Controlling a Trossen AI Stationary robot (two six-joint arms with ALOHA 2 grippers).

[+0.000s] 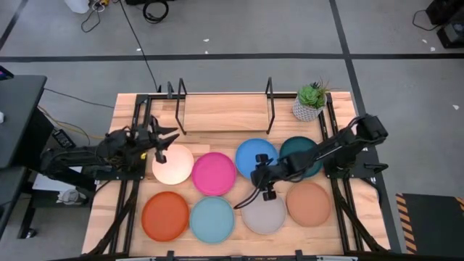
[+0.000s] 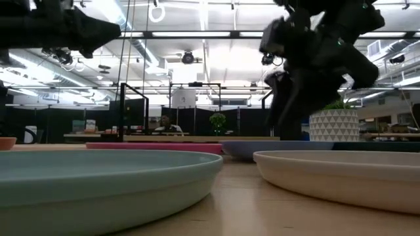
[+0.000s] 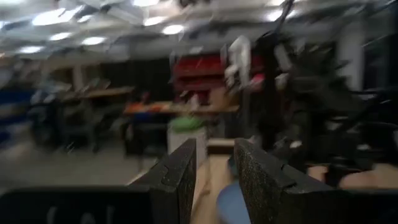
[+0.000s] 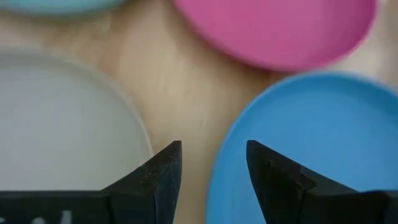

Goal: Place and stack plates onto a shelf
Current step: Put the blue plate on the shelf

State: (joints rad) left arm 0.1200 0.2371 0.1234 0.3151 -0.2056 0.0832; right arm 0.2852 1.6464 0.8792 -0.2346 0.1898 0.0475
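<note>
A: Take the round matte blue plate (image 1: pixel 255 156) as the landmark. The right claw (image 1: pixel 259 178) hangs just over its near edge, fingers parted and holding nothing; the right wrist view shows one finger over the blue rim (image 4: pixel 273 143) and the other over bare wooden tabletop (image 4: pixel 180 81).

B: So what could go wrong?

A: The round grey plate (image 1: pixel 264 213) lies just beside the blue one, on the near side. If the claw drops slightly off line, I'd guess a finger lands on the grey rim or pins both plates. The round pink plate (image 1: pixel 214 174) sits just to the left of the blue one and could get nudged.

B: And a bad grip?

A: These plates are shallow and smooth. A shallow pinch on the rim would likely let the plate tilt or slide out during the lift.

B: Where does it have to go?

A: The low light-wood shelf with thin black uprights (image 1: pixel 223 112) lies beyond the blue plate and carries nothing yet. A tilted plate could clip an upright.

B: The other arm?

A: The left claw (image 1: pixel 161 140) waits well to the left of the blue plate, beside the round cream plate (image 1: pixel 173 164), fingers apart and empty.
</note>
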